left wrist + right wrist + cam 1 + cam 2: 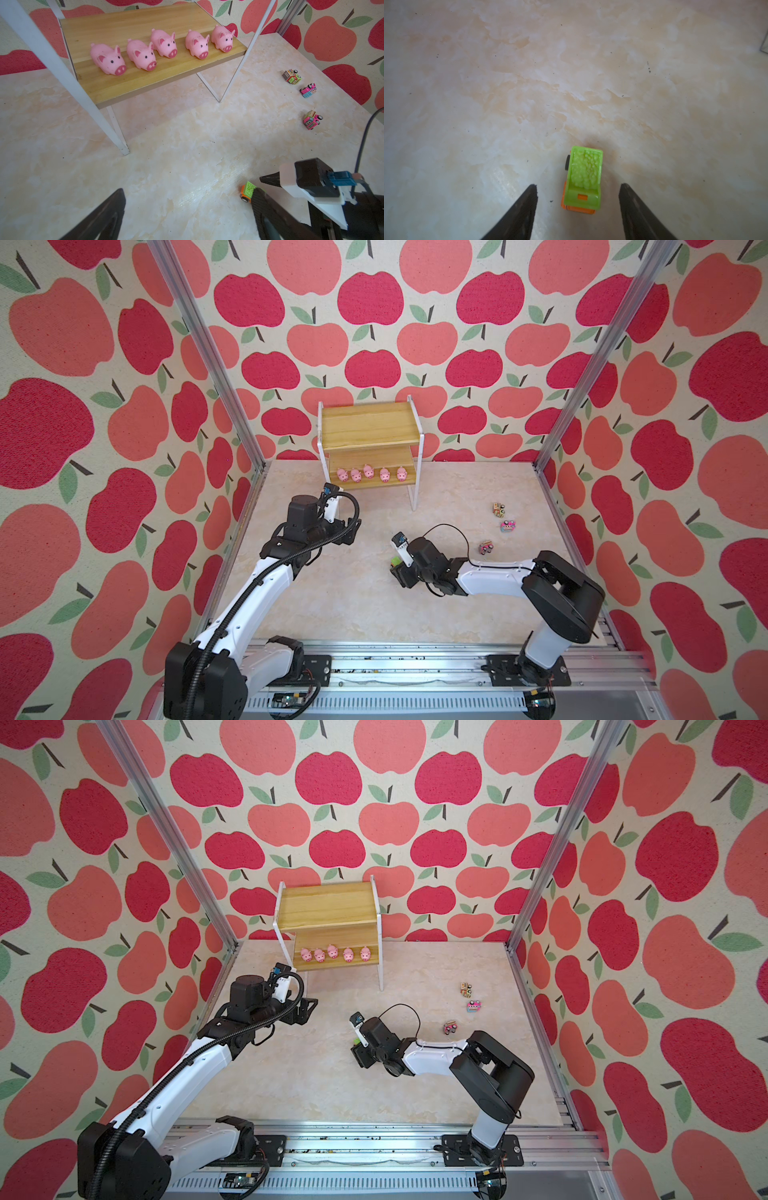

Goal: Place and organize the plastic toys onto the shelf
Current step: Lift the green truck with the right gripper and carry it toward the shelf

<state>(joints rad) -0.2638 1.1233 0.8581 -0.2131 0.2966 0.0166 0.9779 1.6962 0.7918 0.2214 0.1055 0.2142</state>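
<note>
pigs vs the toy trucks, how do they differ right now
The five pigs stand in a row on the shelf's lower board; the four trucks lie scattered on the table. Pigs are pink with darker snouts, trucks multicoloured with black wheels. Both are small plastic toys.

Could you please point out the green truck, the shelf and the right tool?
green truck [584, 172]: right wrist view, its green bed.
shelf [370, 425]: in a top view, bare upper board.
right tool [577, 185]: right wrist view, midway between fingertips.

Pigs stand on the shelf, three trucks right of it.
</note>
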